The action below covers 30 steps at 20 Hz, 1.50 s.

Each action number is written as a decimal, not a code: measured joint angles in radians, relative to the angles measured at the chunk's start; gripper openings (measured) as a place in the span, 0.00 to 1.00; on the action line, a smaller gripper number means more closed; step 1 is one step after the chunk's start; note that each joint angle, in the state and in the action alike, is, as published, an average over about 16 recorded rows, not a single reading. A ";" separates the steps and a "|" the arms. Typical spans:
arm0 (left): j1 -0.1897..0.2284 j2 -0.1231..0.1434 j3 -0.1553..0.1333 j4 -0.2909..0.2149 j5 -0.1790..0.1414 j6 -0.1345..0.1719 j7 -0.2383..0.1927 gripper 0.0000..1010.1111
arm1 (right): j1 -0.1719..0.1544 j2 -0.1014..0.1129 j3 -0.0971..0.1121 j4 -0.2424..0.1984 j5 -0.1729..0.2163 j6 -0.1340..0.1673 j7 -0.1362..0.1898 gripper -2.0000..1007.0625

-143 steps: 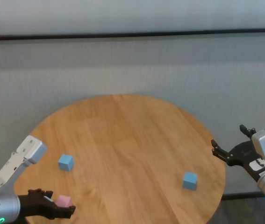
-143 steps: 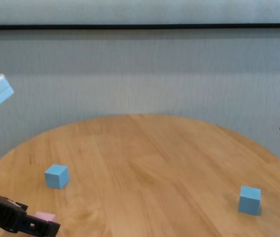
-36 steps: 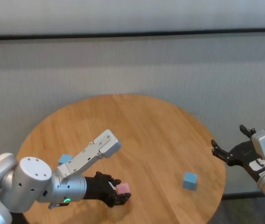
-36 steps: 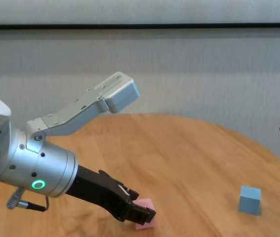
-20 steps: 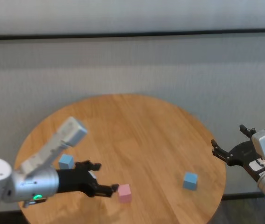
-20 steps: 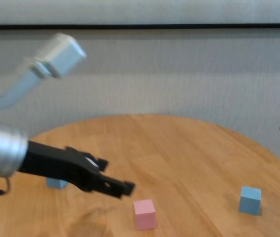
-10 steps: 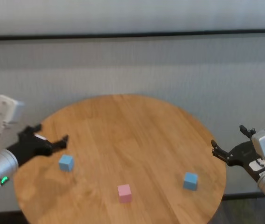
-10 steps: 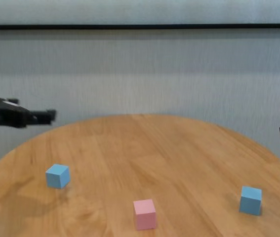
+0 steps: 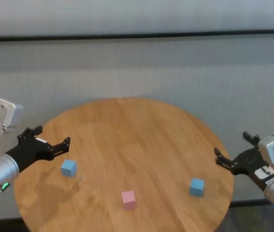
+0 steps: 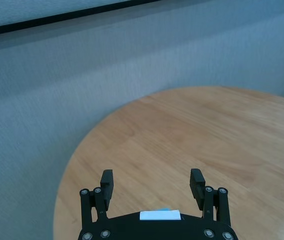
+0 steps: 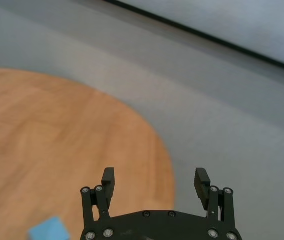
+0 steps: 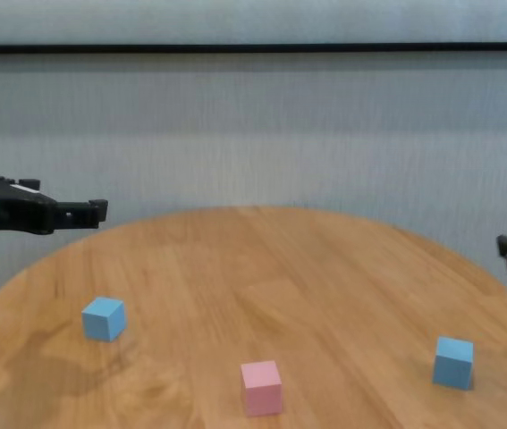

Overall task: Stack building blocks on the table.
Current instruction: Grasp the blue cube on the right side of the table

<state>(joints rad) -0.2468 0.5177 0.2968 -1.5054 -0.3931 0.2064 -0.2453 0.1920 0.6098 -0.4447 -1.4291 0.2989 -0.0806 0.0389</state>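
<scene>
Separately, the pink block (image 9: 128, 199) sits near the surface's (image 9: 127, 130) front edge, one blue block (image 9: 68, 167) at its left side, the other blue block (image 9: 196, 186) at its right. Left claw (image 9: 49, 141) hovers released above the left rim; right claw (image 9: 231, 153) hangs released off the right rim.

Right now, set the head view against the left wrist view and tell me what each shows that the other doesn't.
Of the two, only the head view shows the whole pink block, the right-hand blue block and the right gripper, open off the table's right edge. Only the left wrist view shows the left gripper from behind, both fingers spread wide with nothing between them. Both share the round table and the grey wall behind it.
</scene>
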 joint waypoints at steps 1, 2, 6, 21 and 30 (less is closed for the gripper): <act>-0.001 0.001 0.002 0.000 0.000 0.002 -0.002 0.99 | -0.001 0.001 0.001 -0.003 0.009 0.012 0.013 0.99; -0.001 0.001 0.003 0.000 -0.001 0.003 -0.003 0.99 | -0.002 0.003 0.002 -0.006 0.018 0.024 0.027 0.99; -0.004 0.003 0.009 0.000 -0.002 0.010 -0.008 0.99 | -0.005 0.011 0.000 -0.018 0.051 0.077 0.092 0.99; -0.009 0.007 0.018 0.000 -0.006 0.020 -0.016 0.99 | 0.022 0.020 -0.033 0.001 0.075 0.197 0.294 0.99; -0.010 0.007 0.020 0.000 -0.007 0.022 -0.018 0.99 | 0.046 -0.003 -0.043 0.046 0.054 0.197 0.356 0.99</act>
<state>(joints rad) -0.2566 0.5252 0.3164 -1.5054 -0.3997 0.2285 -0.2630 0.2385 0.6069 -0.4878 -1.3833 0.3524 0.1163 0.3947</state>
